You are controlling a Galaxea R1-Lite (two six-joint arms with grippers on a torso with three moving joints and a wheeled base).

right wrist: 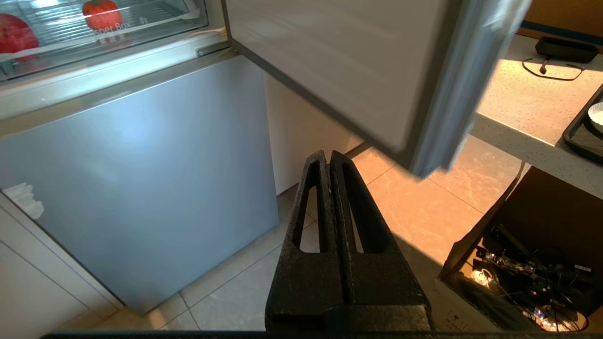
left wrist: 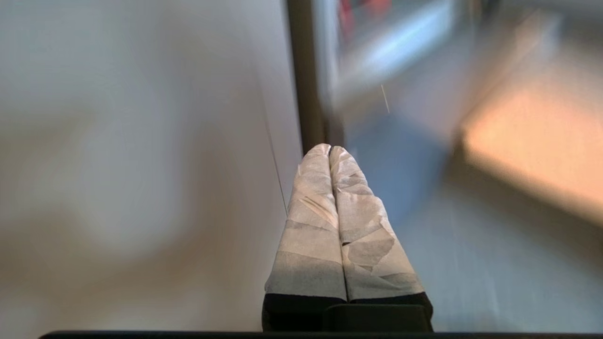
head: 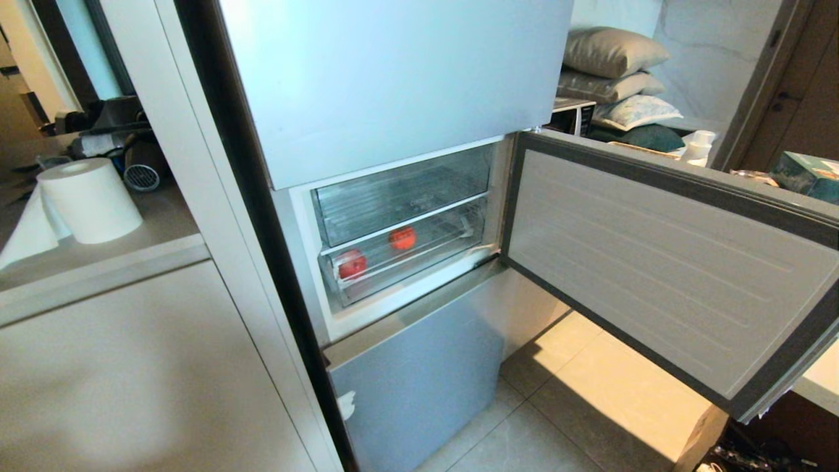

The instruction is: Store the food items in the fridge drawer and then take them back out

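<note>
The fridge's middle compartment stands open, with two clear drawers stacked and pushed in. Two food items show through the clear front of the lower fridge drawer (head: 419, 259): a red-orange tomato-like fruit (head: 402, 238) (right wrist: 101, 13) and a darker red fruit (head: 352, 264) (right wrist: 14, 33). Neither gripper is in the head view. My left gripper (left wrist: 329, 148), its fingers wrapped in pale tape, is shut and empty and hangs low by the cabinet side. My right gripper (right wrist: 327, 154) is black, shut and empty. It is low over the floor, before the fridge's bottom door (right wrist: 141, 179).
The open fridge door (head: 655, 262) swings out to the right at chest height. A paper towel roll (head: 92, 196) stands on the counter at the left. A cardboard box of cables (right wrist: 532, 273) sits on the floor under a speckled counter (right wrist: 527, 108).
</note>
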